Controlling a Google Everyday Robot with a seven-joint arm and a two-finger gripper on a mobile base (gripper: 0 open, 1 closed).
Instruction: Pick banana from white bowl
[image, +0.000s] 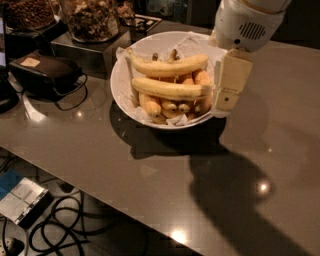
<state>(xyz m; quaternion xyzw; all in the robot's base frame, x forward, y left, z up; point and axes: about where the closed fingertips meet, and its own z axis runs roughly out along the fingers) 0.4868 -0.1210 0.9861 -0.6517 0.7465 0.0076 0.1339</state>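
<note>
The white bowl, lined with white paper, stands on the grey table. The banana, long, pale yellow and nearly straight, lies across the bowl's middle on top of short plump orange-yellow bananas. A more curved long banana lies just behind it. My gripper hangs from the white arm at the bowl's right rim, beside the banana's right end. It holds nothing that I can see.
Glass jars of dark snacks stand on a metal box at the back left. A black device with a cable lies left of the bowl. The table's front edge runs diagonally, with cables on the floor below it.
</note>
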